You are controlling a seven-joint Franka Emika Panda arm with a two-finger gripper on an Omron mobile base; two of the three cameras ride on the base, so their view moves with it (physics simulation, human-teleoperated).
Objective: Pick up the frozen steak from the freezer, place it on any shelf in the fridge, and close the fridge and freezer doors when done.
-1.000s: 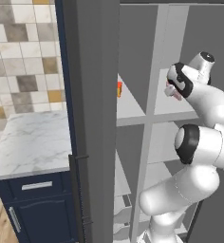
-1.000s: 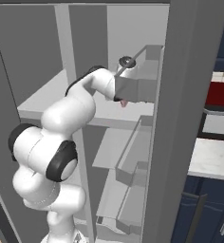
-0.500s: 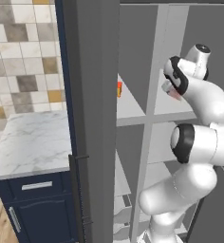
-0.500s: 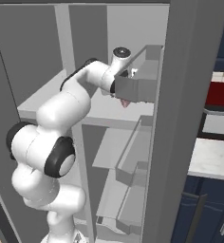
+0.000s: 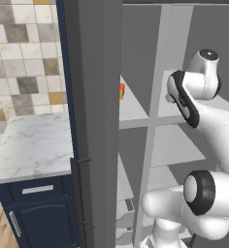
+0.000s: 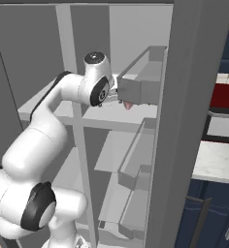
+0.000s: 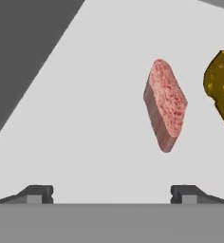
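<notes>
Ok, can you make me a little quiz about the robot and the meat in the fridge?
1. True or false: the gripper is squeezing the frozen steak.
2. Which food lies beside the steak on the white shelf? A) a carrot B) a yellow cheese wedge C) an egg
3. Fill in: both tall grey doors, like the freezer door, stand ____.

Key:
1. False. The fingertips are spread wide, with the steak lying ahead of them, untouched.
2. B.
3. Open.
</notes>
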